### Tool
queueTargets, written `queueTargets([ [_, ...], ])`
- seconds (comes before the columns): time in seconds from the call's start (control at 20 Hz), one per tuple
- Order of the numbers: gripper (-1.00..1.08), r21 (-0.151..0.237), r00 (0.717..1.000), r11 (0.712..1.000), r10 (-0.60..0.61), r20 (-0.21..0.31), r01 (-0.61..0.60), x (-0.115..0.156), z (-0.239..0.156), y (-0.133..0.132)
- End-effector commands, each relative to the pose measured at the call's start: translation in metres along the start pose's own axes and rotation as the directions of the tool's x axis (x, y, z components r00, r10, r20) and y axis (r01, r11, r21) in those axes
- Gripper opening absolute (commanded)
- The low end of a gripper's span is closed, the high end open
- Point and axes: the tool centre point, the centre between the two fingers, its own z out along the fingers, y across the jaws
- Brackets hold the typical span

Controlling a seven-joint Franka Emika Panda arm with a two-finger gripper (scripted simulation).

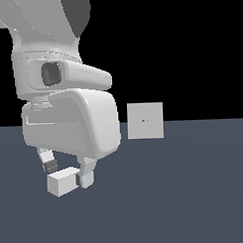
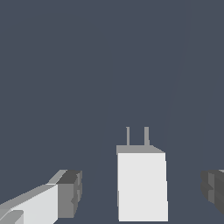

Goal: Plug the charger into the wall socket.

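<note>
The charger [image 1: 61, 182] is a small off-white block lying on the dark floor at the exterior view's lower left. In the wrist view the charger [image 2: 142, 186] shows two short grey prongs [image 2: 137, 136] sticking out of its far end. My gripper [image 1: 67, 173] is lowered over it and open, one finger on each side. The wrist view shows a gap between the block and each of the dark pads [image 2: 72, 192] of the gripper [image 2: 141, 190]. The wall socket [image 1: 145, 120], a flat light-grey square plate with tiny dots at its centre, stands upright farther back, to the exterior view's right of the arm.
The dark grey-blue floor [image 1: 185, 190] stretches around the charger and up to the plate. The arm's bulky white body [image 1: 68, 110] fills the exterior view's upper left.
</note>
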Motion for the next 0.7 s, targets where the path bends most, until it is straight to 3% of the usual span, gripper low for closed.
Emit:
queueTargets([
  [0.0, 1.00, 0.001, 1.000, 1.000, 0.000, 0.000, 0.000, -0.0007, 0.0083, -0.0003],
  [0.25, 1.00, 0.000, 1.000, 1.000, 0.001, 0.000, -0.001, -0.0011, 0.0142, -0.0006],
  [0.3, -1.00, 0.000, 1.000, 1.000, 0.001, 0.000, -0.001, -0.0011, 0.0142, -0.0006],
  [0.65, -1.00, 0.000, 1.000, 1.000, 0.001, 0.000, -0.001, -0.0011, 0.0142, -0.0006],
])
